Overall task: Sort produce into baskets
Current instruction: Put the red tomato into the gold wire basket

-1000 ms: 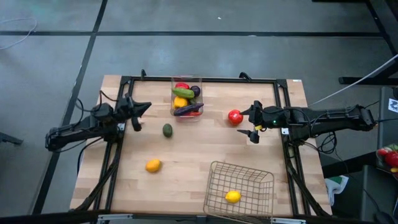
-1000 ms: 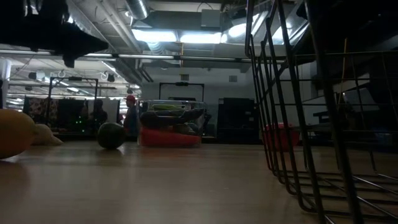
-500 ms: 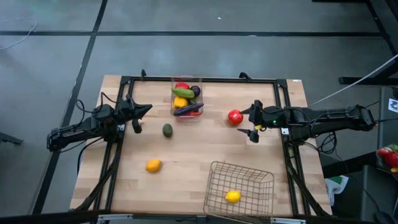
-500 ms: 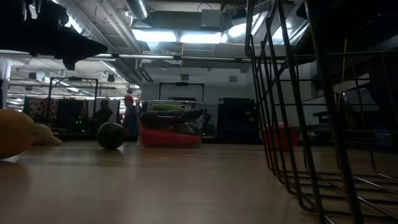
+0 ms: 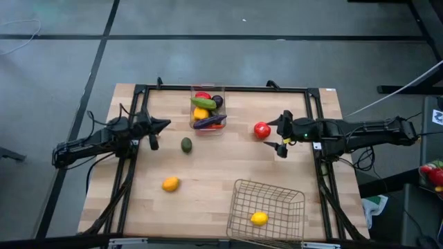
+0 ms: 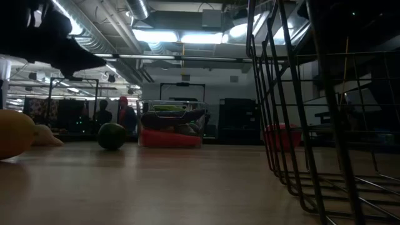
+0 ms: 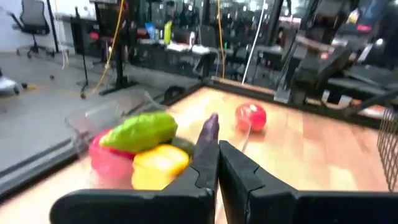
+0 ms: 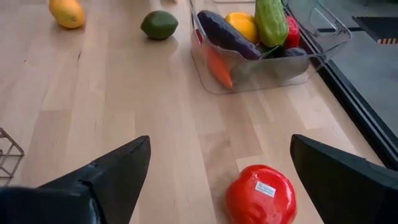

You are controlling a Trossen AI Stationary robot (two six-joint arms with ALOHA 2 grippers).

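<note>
The right claw (image 5: pixel 279 136) stands spread wide at the right of centre in the high view, its two fingers bracketing the red tomato (image 5: pixel 261 129), which sits on the table (image 5: pixel 208 176) just to their left and is not yet gripped. The right wrist view shows the tomato (image 8: pixel 260 194) low between the two dark fingers (image 8: pixel 106 171), nearer one than the other. To take it well, the claw likely needs to slide further forward so the tomato sits squarely between the pads, centre itself, then clench gently on the widest part; a round, smooth toy may squirt out if pinched off-centre.

Where the tomato belongs is a judgement: the clear plastic bin (image 5: pixel 208 111) at upper centre already holds a green cucumber, a purple eggplant, yellow and red pieces, while the wire basket (image 5: pixel 268 207) at lower right holds only a lemon (image 5: pixel 259 218). A green avocado (image 5: pixel 186 144) and an orange-yellow fruit (image 5: pixel 170 184) lie loose on the table, left of centre.

The left claw (image 5: pixel 154 133) is clenched on nothing, at the left of the frame near the bin.

Against the earlier high views, the left arm has dropped slightly lower and nearer the avocado; its claw tip now points toward the bin from a lower spot. The right arm, tomato and all the produce sit where they were. In the low view, a person in the far background has shifted.
</note>
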